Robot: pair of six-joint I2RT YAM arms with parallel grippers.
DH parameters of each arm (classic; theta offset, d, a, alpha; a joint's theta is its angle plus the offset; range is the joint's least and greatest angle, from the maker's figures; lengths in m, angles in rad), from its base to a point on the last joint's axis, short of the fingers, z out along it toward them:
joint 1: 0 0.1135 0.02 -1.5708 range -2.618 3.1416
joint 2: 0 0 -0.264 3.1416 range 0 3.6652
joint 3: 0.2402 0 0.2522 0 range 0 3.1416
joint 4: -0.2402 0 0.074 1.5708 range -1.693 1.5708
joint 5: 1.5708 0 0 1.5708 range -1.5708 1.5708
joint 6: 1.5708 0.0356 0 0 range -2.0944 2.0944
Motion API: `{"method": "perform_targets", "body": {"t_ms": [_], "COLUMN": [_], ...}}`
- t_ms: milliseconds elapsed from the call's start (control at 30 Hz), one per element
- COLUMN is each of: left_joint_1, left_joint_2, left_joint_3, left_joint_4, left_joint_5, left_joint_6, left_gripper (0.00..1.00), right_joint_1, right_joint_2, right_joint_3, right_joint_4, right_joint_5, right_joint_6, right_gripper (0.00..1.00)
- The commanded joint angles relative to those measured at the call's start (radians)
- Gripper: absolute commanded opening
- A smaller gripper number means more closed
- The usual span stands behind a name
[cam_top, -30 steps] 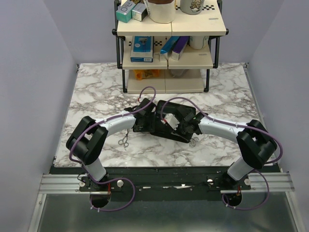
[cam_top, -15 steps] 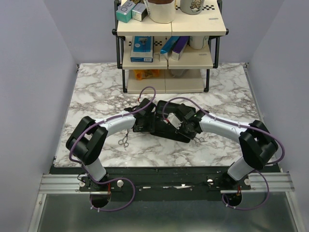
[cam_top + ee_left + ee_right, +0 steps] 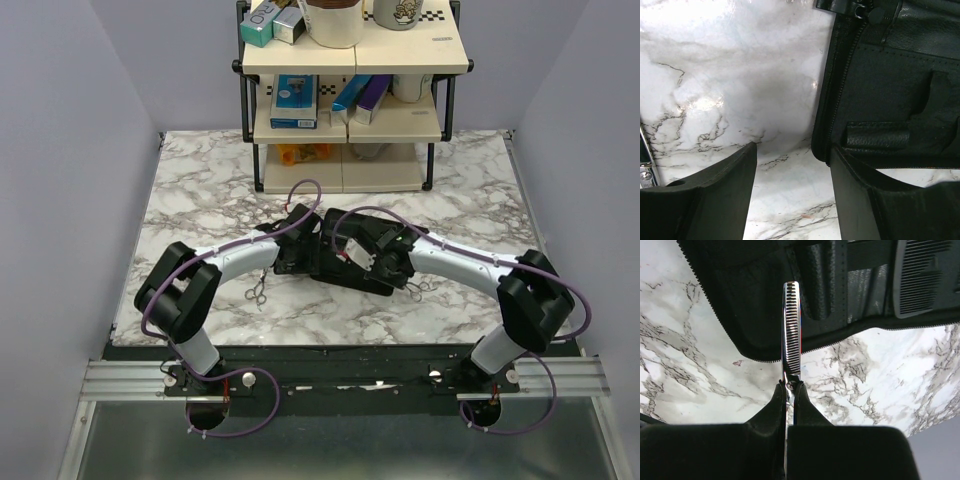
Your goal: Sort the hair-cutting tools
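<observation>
My right gripper (image 3: 790, 385) is shut on silver scissors (image 3: 791, 325), whose toothed blade sticks out ahead of the fingers over the near edge of the open black pouch (image 3: 740, 290). From above, its finger loops (image 3: 417, 289) show behind the right gripper (image 3: 378, 263). A black comb (image 3: 920, 280) sits in a pouch pocket. My left gripper (image 3: 792, 150) stands open at the left edge of the pouch (image 3: 890, 90), one finger (image 3: 860, 200) over its zipper rim and the other over bare marble. A second pair of small silver scissors (image 3: 257, 293) lies on the table under the left arm.
A shelf rack (image 3: 350, 130) stands at the table's back edge with blue and purple boxes (image 3: 358, 95) and mugs. Grey walls close in both sides of the marble table (image 3: 200, 190).
The right gripper has shut on the scissors and risen a little, drifting slightly right, carrying them along. The left arm has stayed put.
</observation>
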State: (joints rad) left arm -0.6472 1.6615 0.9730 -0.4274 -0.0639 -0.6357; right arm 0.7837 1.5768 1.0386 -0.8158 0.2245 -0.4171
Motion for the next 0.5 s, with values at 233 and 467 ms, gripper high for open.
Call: {"method": "perform_targets", "body": {"t_ms": [233, 467], "left_joint_1": [0.004, 0.004], "left_joint_2": [-0.034, -0.035], "left_joint_3": [-0.02, -0.022], "left_joint_4": [-0.022, -0.024], "left_joint_5": [0.013, 0.012], "left_joint_6": [0.001, 0.001], "left_gripper": [0.66, 0.66], "right_joint_1": [0.057, 0.081], "right_joint_2": [0.089, 0.126], "right_joint_3": [0.014, 0.026], "right_joint_4": [0.006, 0.059], "right_joint_5": [0.003, 0.012], "right_joint_6": [-0.029, -0.069], "right_gripper": [0.01, 0.01]}}
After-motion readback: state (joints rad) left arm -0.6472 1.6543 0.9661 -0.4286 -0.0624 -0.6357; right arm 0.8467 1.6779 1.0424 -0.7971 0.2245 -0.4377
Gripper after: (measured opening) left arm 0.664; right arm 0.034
